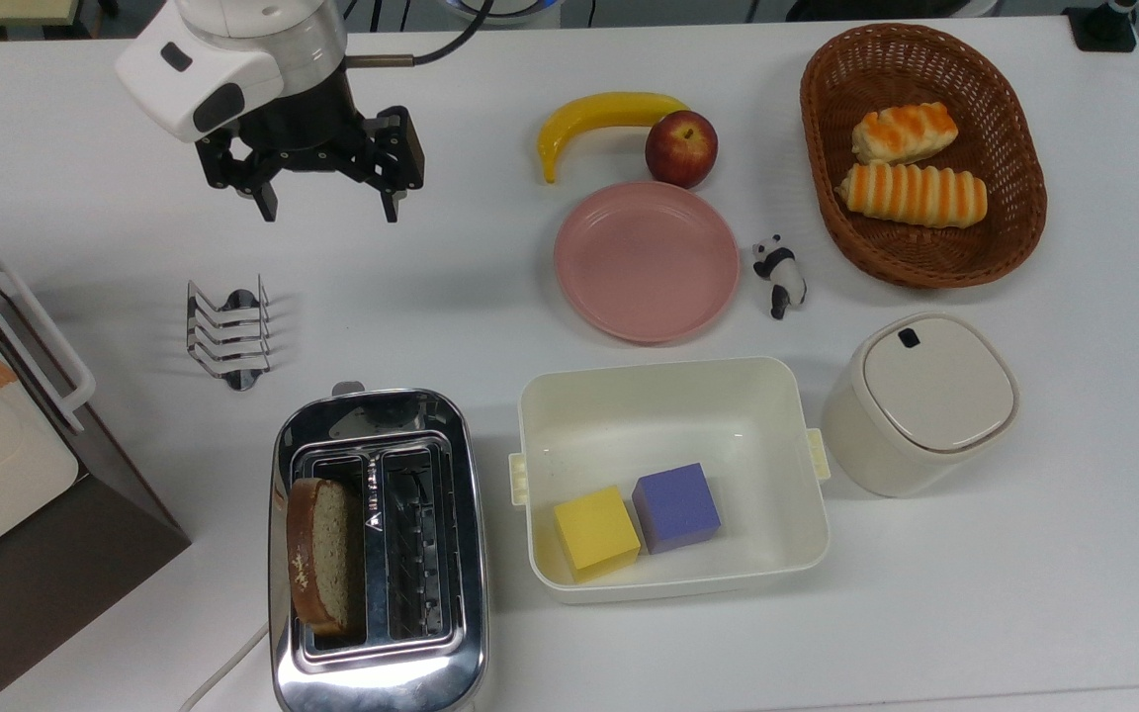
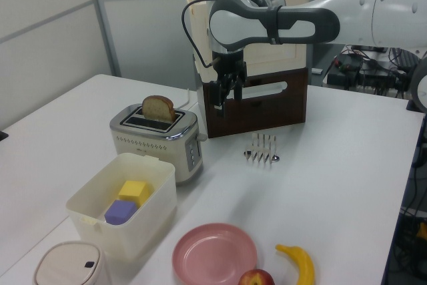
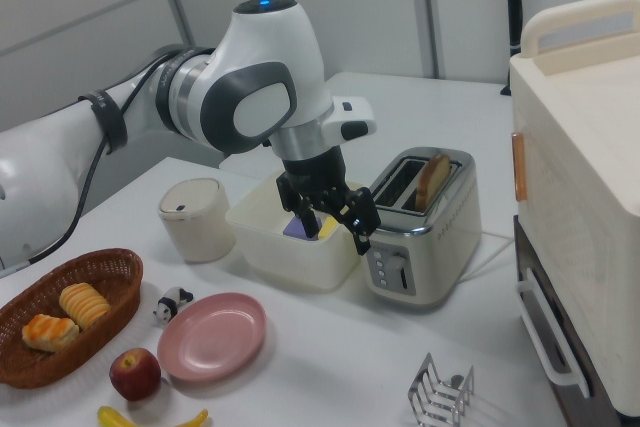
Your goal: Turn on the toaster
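We see the gripper (image 1: 329, 211) hanging wide open and empty above the table (image 1: 490, 316), well apart from the toaster (image 1: 378, 554) (bread slice (image 1: 324, 556) in one slot) at the top view's bottom edge.

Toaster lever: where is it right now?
In the top view, the lever sits at the toaster's upper end, facing the toast rack, with the open gripper hovering beyond.
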Robot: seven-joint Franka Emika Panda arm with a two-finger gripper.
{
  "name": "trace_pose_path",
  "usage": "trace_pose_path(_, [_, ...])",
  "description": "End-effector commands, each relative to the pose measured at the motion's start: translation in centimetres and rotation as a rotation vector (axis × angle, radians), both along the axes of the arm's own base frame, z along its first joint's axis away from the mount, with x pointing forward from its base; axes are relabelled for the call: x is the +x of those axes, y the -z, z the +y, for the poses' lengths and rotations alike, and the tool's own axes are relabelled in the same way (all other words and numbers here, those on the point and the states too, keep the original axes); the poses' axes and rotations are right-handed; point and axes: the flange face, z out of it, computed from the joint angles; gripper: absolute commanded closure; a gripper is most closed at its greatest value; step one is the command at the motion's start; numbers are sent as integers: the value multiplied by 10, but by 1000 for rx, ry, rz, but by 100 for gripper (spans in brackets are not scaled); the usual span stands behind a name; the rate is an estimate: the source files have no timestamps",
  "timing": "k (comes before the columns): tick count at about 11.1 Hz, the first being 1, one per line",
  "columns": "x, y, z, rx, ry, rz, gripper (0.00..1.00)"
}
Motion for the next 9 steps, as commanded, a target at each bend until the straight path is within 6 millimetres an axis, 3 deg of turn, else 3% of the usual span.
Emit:
trace_pose_path(1, [-13,-7,0,-11,-17,25,0])
trace_pose_path(3, [-13,-6,-1,-6,-12,26,4])
trace_pose_path(4, [-13,-6,-2,-4,-11,27,17])
trace_pose_path(5, [-13,-6,-5,-3,-9,25,40])
trace_pose_path(7, [-14,-5,-8,-3,-3,28,71])
trace_pose_path(8, [-14,-5,-7,2,0,28,92])
trace_pose_path(9, [-14,-3,-6,3,2,32,100])
